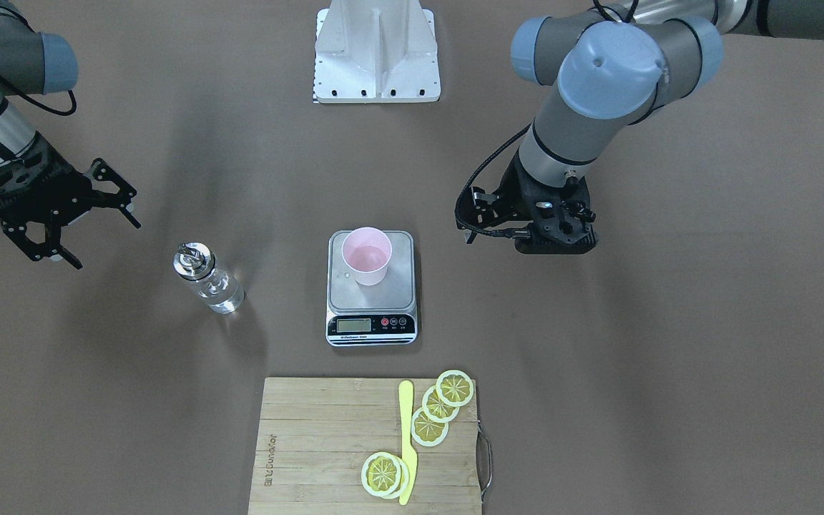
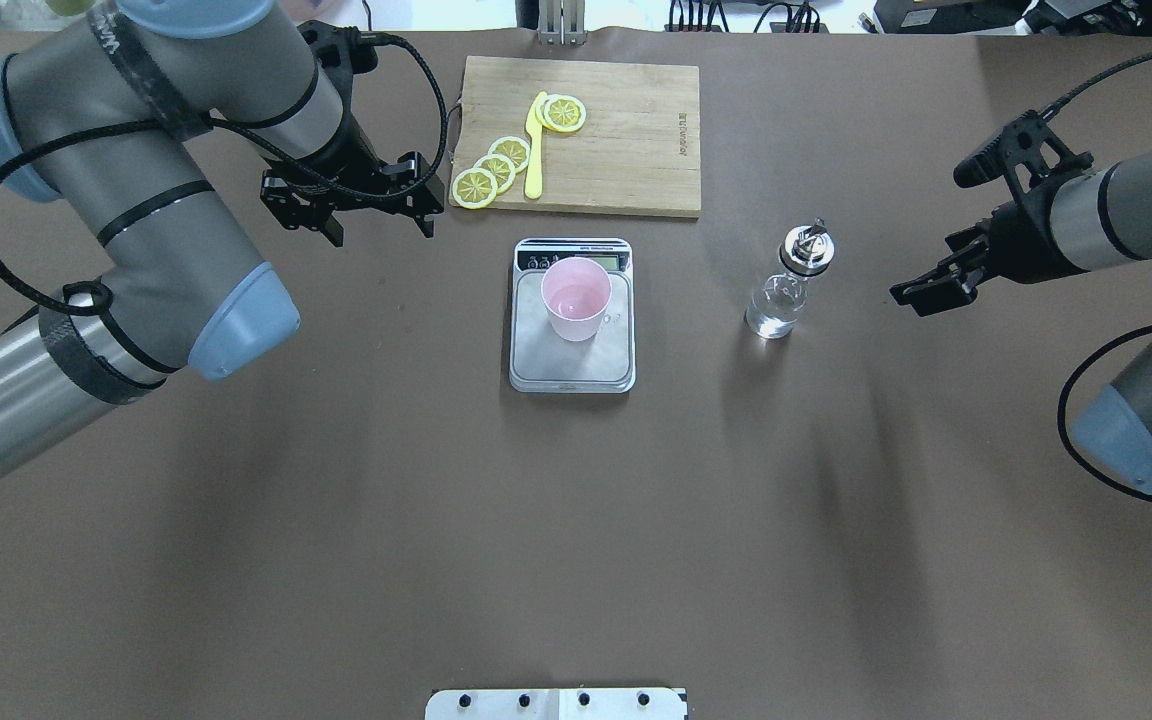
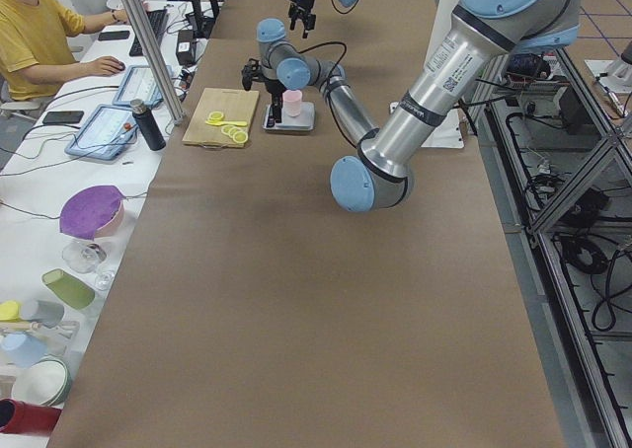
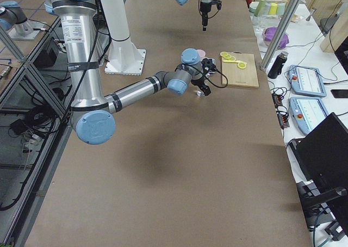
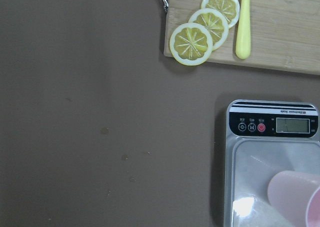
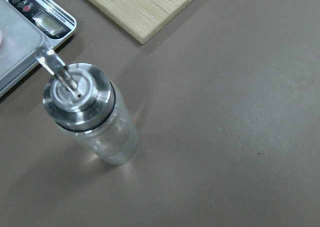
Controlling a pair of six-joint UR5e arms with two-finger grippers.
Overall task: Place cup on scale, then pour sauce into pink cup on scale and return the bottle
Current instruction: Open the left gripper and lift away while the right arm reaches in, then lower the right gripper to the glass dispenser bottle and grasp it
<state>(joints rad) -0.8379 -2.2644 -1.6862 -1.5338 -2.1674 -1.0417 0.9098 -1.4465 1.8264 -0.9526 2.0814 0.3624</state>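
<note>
The pale pink cup stands upright on the steel platform of the scale, toward its back; it also shows in the overhead view and at the left wrist view's lower right. The clear glass bottle with metal cap and spout stands upright on the table, apart from the scale, and holds some clear liquid. It shows in the left part of the right wrist view. My right gripper is open and empty, to the side of the bottle and not touching it. My left gripper is open and empty, beside the scale.
A bamboo cutting board with lemon slices and a yellow knife lies beyond the scale on the operators' side. The white robot base plate sits at the table's robot side. A person sits at a side desk.
</note>
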